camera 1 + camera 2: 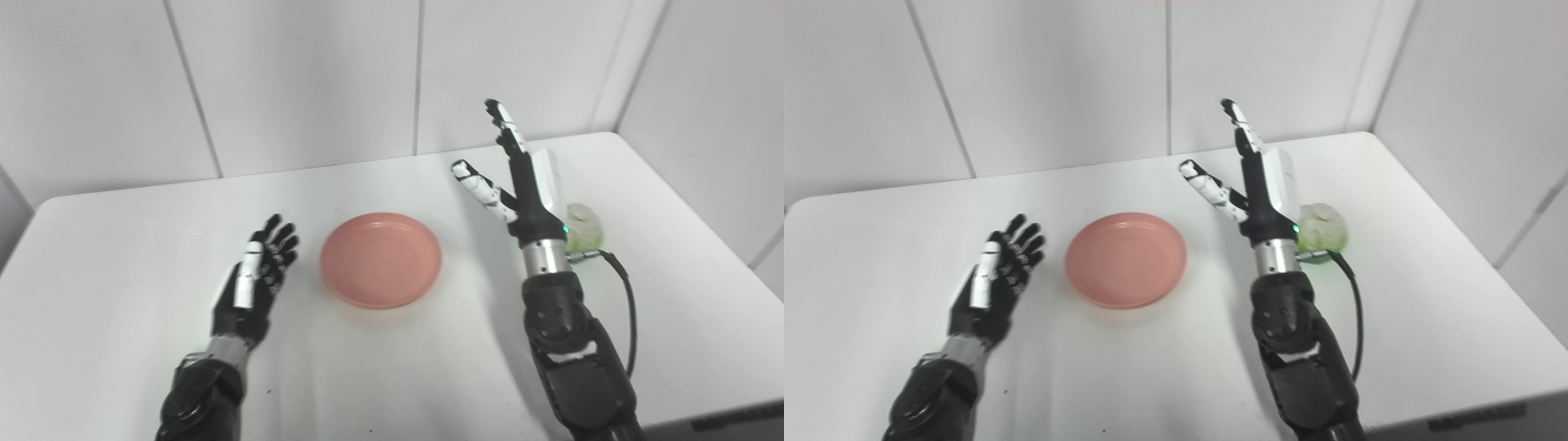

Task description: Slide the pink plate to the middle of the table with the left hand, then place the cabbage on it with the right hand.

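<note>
Pink plate [380, 260] mid-table, cabbage [1323, 225] right.

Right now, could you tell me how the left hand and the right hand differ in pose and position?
The left hand lies low beside the pink plate, fingers spread toward the wall; the right hand is raised, fingers pointing up. The left hand is on the plate's left; the right hand stands on its right, in front of the cabbage. Both are open and hold nothing.

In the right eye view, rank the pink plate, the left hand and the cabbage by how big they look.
Largest to smallest:
1. pink plate
2. left hand
3. cabbage, partly hidden behind the right arm, so its full extent is unsure.
</note>
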Robot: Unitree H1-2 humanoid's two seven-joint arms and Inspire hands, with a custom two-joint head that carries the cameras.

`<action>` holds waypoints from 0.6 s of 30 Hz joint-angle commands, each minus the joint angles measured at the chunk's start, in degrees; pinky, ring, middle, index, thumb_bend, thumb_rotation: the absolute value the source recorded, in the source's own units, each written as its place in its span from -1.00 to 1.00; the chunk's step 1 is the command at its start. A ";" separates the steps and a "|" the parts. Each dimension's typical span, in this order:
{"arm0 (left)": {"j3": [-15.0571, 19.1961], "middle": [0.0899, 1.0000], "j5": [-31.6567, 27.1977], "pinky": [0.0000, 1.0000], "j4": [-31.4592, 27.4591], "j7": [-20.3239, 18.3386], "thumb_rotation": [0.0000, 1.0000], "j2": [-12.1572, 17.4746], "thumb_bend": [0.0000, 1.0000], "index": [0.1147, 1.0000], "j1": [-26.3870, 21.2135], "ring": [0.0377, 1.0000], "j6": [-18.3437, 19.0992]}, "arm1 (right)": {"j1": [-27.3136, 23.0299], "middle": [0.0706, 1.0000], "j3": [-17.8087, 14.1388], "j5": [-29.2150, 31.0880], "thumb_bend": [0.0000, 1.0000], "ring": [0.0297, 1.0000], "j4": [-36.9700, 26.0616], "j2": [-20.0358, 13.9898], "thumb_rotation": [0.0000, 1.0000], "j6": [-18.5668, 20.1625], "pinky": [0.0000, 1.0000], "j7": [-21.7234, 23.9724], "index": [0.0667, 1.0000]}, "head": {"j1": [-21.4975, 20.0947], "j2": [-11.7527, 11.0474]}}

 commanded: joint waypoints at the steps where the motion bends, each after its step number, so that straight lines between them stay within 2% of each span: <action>1: 0.94 0.88 -0.95 0.98 2.31 -1.04 1.00 1.45 -0.10 0.89 -1.77 0.89 -1.14 | -1.78 0.80 -0.44 -2.13 0.63 0.78 -3.48 -1.36 0.82 2.45 0.67 0.94 0.84 | -0.45 -0.03; 9: 2.56 0.86 -1.93 0.93 10.23 -3.53 1.00 3.33 -0.07 0.86 -4.87 0.86 -4.79 | -2.35 0.87 -2.55 -5.29 0.80 0.82 -7.08 -4.51 0.52 9.68 0.68 4.24 0.90 | -4.07 -0.57; 12: 2.90 0.87 -2.45 0.97 12.69 -4.71 1.00 3.83 -0.05 0.86 -5.64 0.88 -6.33 | -2.13 0.95 -3.35 -6.61 0.84 0.88 -8.17 -6.21 0.49 12.56 0.71 6.02 0.98 | -4.80 -0.85; 18: 4.12 0.89 -3.92 0.96 16.03 -6.67 1.00 4.30 -0.05 0.88 -6.61 0.89 -7.60 | -1.00 1.00 -5.40 -8.73 0.92 0.91 -10.60 -9.05 0.46 17.92 0.70 8.55 1.00 | -7.73 -1.67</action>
